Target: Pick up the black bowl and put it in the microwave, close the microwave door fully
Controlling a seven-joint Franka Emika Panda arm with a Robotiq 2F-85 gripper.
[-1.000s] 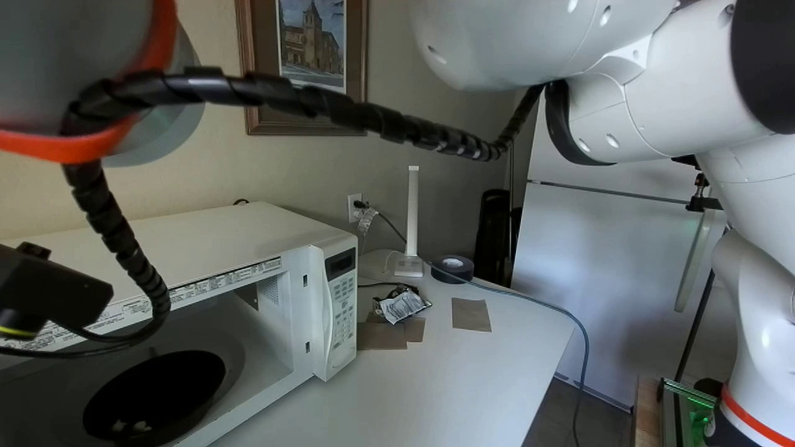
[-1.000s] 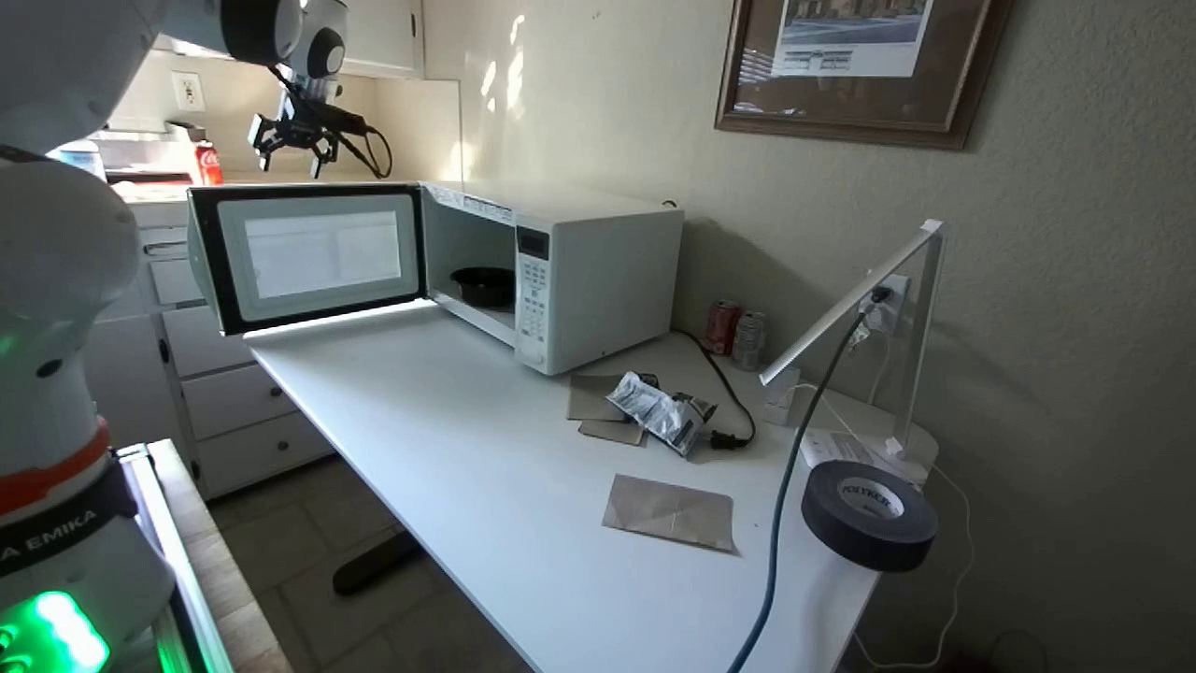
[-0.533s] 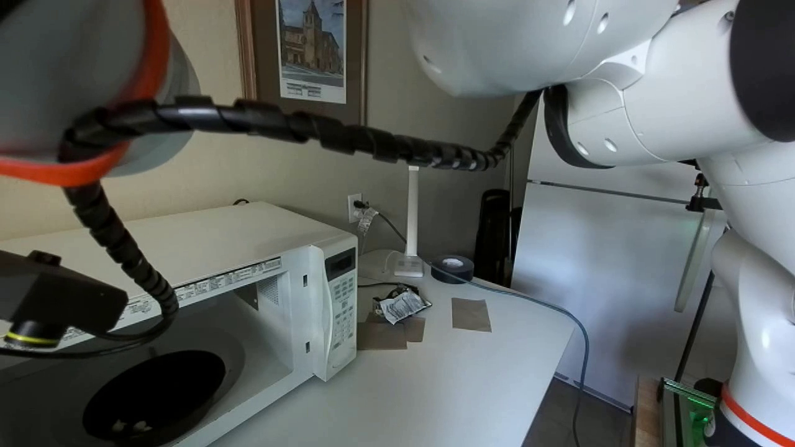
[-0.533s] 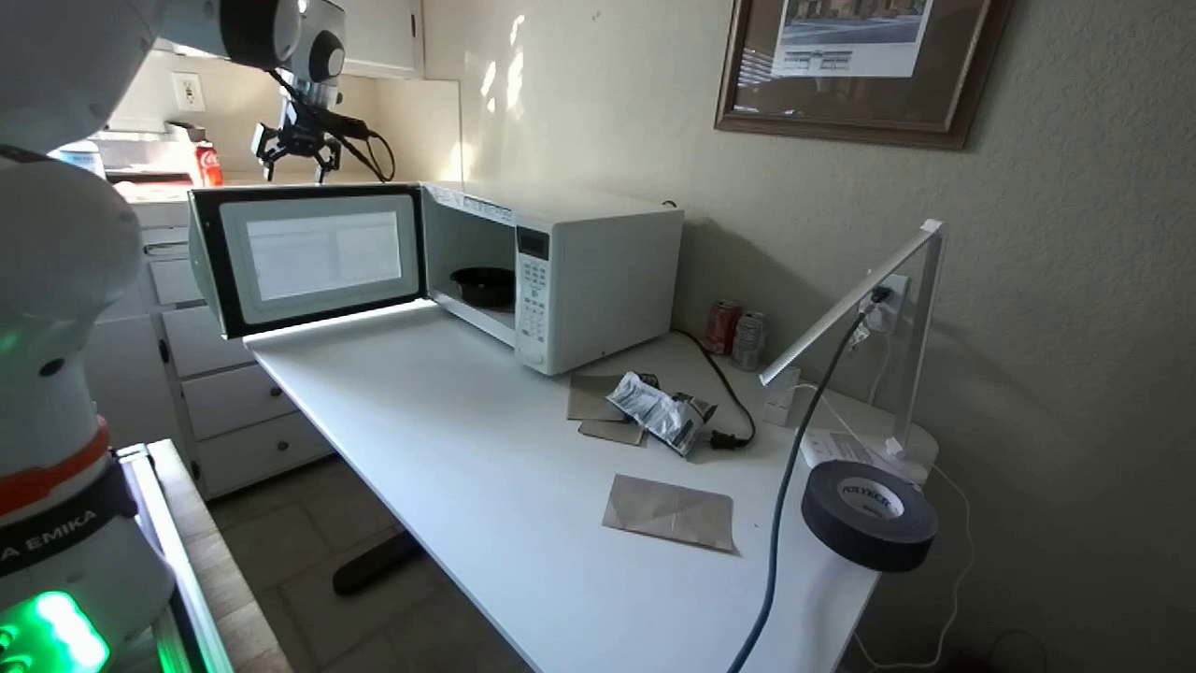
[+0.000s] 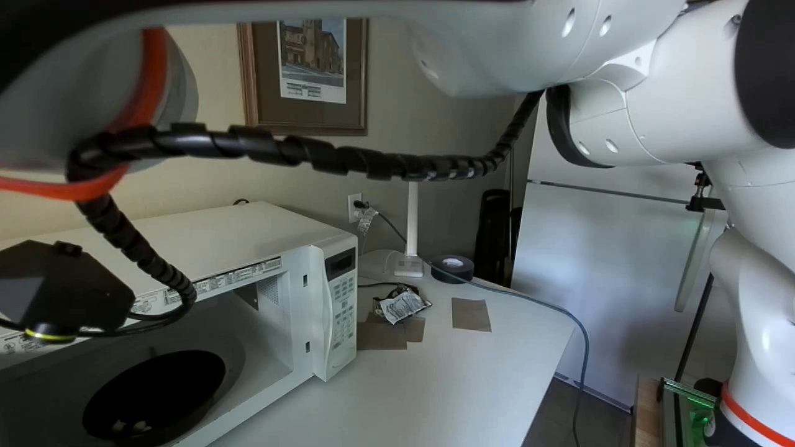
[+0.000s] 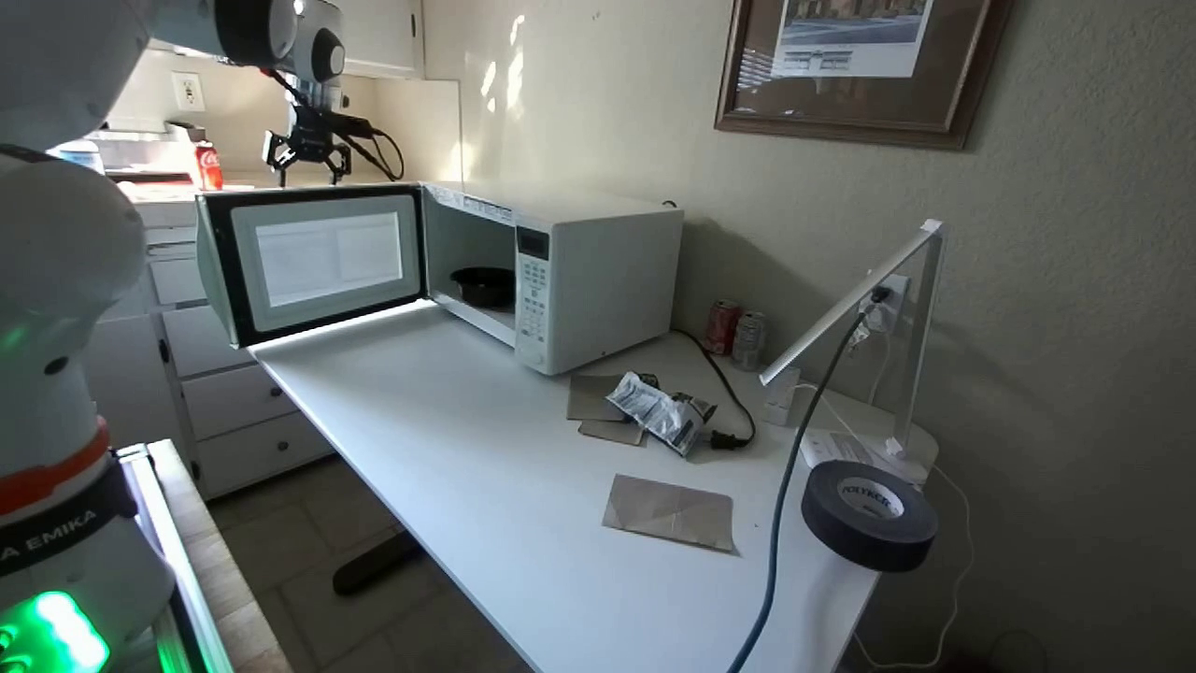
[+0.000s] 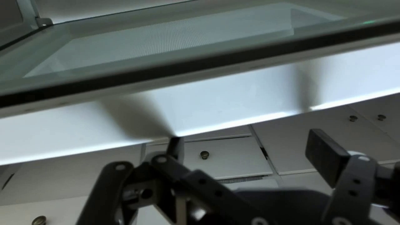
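In an exterior view, at the left, the microwave door (image 6: 327,313) stands wide open. Your pincer (image 6: 309,174) is at its top edge, and I think it is on the outer side. Its fingers (image 7: 325,156) are spread far apart with nothing between them. I can't tell if they touch the door. Shutting the door looks like the step you are on. The door looks hard and smooth, so your fingers could slide on it, but it should swing easily. Don't pinch it. Push flat on the outside, close to its far left edge. Go slowly, because the window (image 6: 329,252) may be glass.

To the right, the black bowl (image 6: 483,286) sits upright inside the microwave (image 6: 617,285). It has a few small white bits (image 5: 141,426) in it. It looks light and stiff. If you must move it, hold the rim and keep it level so nothing spills.

Farther right, a crumpled silver packet (image 6: 659,411) and a roll of dark tape (image 6: 869,542) lie on the white table (image 6: 439,430), well apart from the door.
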